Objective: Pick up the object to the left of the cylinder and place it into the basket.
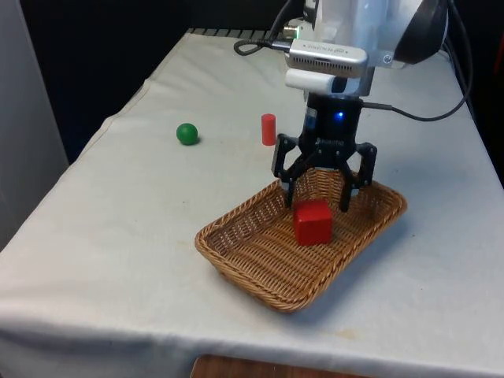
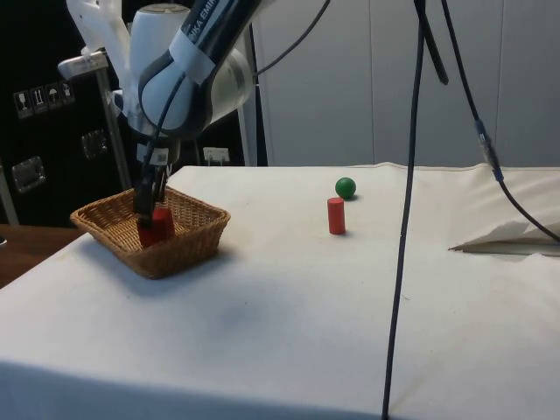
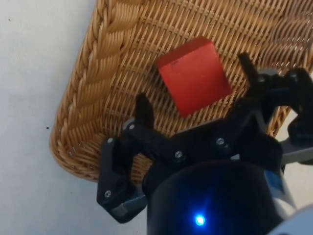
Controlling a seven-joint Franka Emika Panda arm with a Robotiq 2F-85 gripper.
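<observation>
A red cube [image 1: 313, 222] lies on the floor of the wicker basket [image 1: 244, 252], also seen as the red cube [image 3: 194, 74] and the red cube [image 2: 157, 225]. My gripper [image 1: 318, 199] hangs just above and behind the cube, open, with nothing between its fingers [image 3: 144, 108]. The gripper [image 2: 146, 208] is inside the basket's [image 2: 188, 249] rim. A red cylinder [image 1: 268, 130] stands upright on the cloth behind the basket. A green ball [image 1: 187, 134] rests further to the front view's left of the cylinder.
The basket [image 3: 85, 93] sits on the white cloth near the table's front edge. Black cables [image 2: 407, 201] hang down across the side view. The cloth is rumpled [image 2: 507, 236] at the side view's right.
</observation>
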